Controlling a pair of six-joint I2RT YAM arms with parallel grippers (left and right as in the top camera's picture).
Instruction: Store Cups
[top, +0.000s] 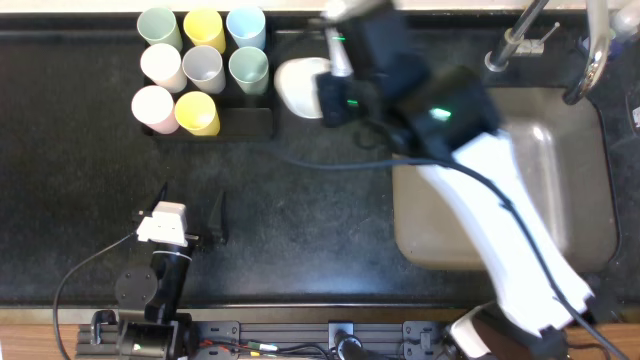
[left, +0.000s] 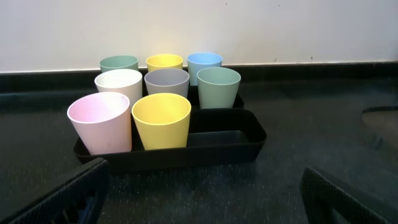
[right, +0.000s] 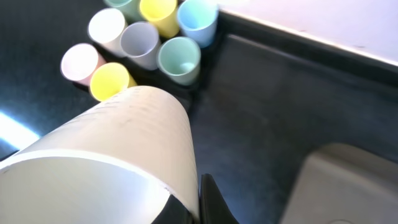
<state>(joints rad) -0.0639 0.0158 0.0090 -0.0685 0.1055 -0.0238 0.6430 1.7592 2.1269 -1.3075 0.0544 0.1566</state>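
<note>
R gripper clamps 1 white cup beside tray w/ 8 cups; 1 sink to right. L gripper fingers apart, empty.

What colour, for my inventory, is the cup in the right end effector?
The cup is white, clearest in the right wrist view.

The table and tray are black; there are a pink cup, a grey cup, a blue cup and a white cup.

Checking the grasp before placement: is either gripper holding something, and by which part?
The right gripper holds a white cup by its wall near the rim; the left gripper holds nothing.
</note>
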